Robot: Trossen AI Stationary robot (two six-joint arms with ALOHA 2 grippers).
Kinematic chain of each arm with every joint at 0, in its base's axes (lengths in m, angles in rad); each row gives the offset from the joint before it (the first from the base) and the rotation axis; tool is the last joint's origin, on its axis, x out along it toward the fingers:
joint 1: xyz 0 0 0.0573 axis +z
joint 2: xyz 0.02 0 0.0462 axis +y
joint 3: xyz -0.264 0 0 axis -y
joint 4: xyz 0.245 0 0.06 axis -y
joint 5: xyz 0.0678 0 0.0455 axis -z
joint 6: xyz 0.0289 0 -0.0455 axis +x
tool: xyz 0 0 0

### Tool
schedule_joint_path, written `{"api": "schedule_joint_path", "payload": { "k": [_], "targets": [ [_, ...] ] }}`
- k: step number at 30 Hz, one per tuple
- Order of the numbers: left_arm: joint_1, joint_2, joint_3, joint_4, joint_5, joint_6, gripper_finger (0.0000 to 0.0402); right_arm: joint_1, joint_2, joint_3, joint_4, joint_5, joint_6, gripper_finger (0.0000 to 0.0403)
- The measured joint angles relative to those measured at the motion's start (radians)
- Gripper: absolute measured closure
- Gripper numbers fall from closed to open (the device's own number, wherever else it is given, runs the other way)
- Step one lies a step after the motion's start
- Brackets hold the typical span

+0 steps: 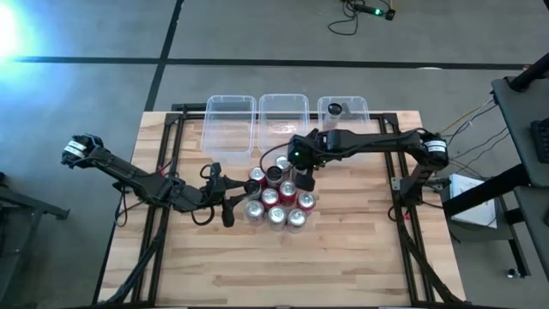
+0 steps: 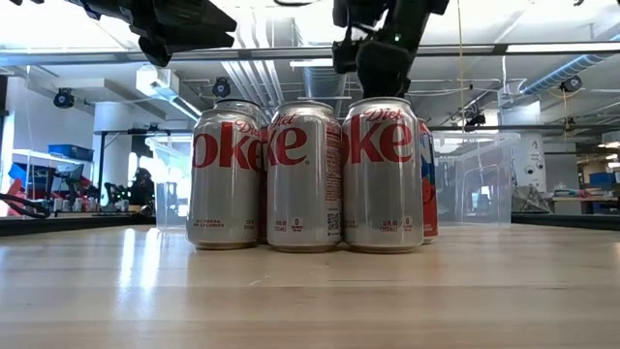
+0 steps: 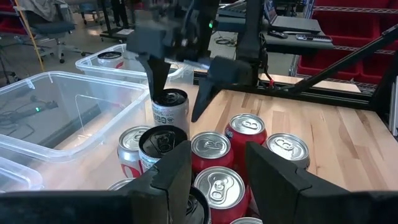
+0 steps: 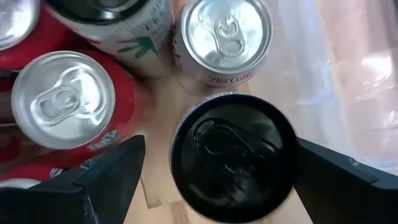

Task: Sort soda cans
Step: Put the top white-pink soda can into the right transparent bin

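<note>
The right gripper [image 4: 214, 162] hangs straight above the far edge of the can cluster [image 1: 279, 199], which stands mid-table just in front of three clear bins [image 1: 230, 120]. Its fingers are spread to either side of a black-topped can [image 4: 233, 152], with a clear gap on one side only, so nothing is pinched yet. In the left wrist view that black-topped can [image 3: 170, 107] stands at the back of the cluster, nearest the bins, with the right arm's fingers reaching down around it.

The left gripper [image 3: 214, 180] hovers low beside the cluster on its left side, fingers spread and holding nothing, pointed at the cans.

One can [image 1: 334, 109] already sits in the rightmost bin; the other two bins look empty. The rest of the cans are still packed together, touching or nearly so.

The main risk is the crowding. A Diet Coke can [image 4: 222, 37] and a red can [image 4: 62, 99] stand just beside the target, so a finger coming down could land on a neighbour's rim or push it over. A grip closing off-centre could tip the can or let it slip during the lift. The left gripper is also close enough that the two arms could collide over the cluster.
</note>
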Motion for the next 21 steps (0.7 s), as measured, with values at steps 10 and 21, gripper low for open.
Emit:
{"api": "schedule_joint_path", "payload": {
  "k": [10, 21],
  "targets": [
    [0.0, 0.0, 0.0, 0.0, 0.0, 0.0, 0.0267, 0.0, 0.03, -0.002, 0.007, 0.004, 0.084, 0.0039],
    [0.0, 0.0, 0.0, 0.005, 0.0, 0.0, 0.0267, 0.001, 0.028, -0.002, 0.004, 0.06, 0.118, 0.0124]
  ]
}}
